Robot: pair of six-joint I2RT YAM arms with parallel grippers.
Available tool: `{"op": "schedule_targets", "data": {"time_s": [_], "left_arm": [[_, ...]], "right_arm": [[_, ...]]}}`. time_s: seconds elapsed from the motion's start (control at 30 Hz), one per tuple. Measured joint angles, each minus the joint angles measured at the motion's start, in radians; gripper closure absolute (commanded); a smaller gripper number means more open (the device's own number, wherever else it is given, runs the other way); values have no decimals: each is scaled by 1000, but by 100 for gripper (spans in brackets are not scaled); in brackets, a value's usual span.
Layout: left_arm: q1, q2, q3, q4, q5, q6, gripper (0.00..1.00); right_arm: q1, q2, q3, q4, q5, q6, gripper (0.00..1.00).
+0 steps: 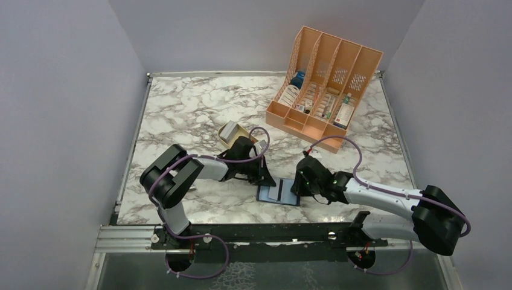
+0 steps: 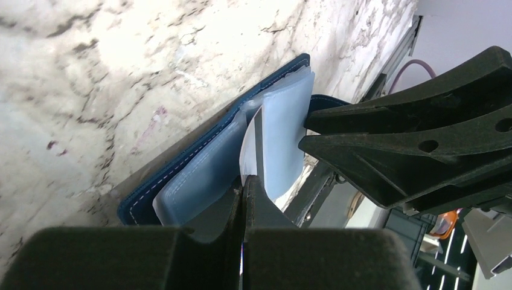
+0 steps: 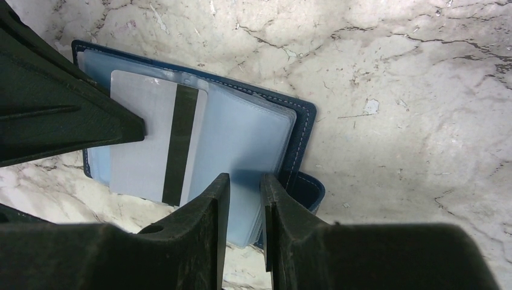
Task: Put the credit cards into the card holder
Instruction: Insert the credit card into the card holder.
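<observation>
The navy card holder (image 1: pixel 276 194) lies open on the marble between my two grippers, its grey-clear sleeve pages up (image 3: pixel 247 139). My left gripper (image 1: pixel 264 179) is shut on a grey credit card with a black stripe (image 3: pixel 154 145). The card lies over the holder's left pages, seemingly partly inside a sleeve. In the left wrist view the card (image 2: pixel 256 142) shows edge-on, running from the shut jaws (image 2: pixel 244 181) to the holder (image 2: pixel 181 175). My right gripper (image 3: pixel 244 181) has its jaws a narrow gap apart, tips at the sleeve pages' right edge. More grey cards are in the gold tin.
A gold tin (image 1: pixel 229 130) sits just behind the left gripper. A peach-orange slotted rack (image 1: pixel 323 81) with small items stands at the back right. The table's near edge rail (image 1: pixel 241 232) runs close in front of the holder.
</observation>
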Motion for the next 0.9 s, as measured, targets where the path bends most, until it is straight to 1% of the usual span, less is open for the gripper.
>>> {"op": "schedule_targets", "data": {"time_s": [0.27,0.73,0.9], "left_arm": [[0,19,53,-76,27,87,100],[0,21,58,-92,39,104,100],[-3,27,57,-64,53,76,100]], "right_arm": [[0,0,0,-5,0,0,75],[-2,-2,6,-20,-5,2,76],[-3,-31,19,-57,-8,21,64]]}}
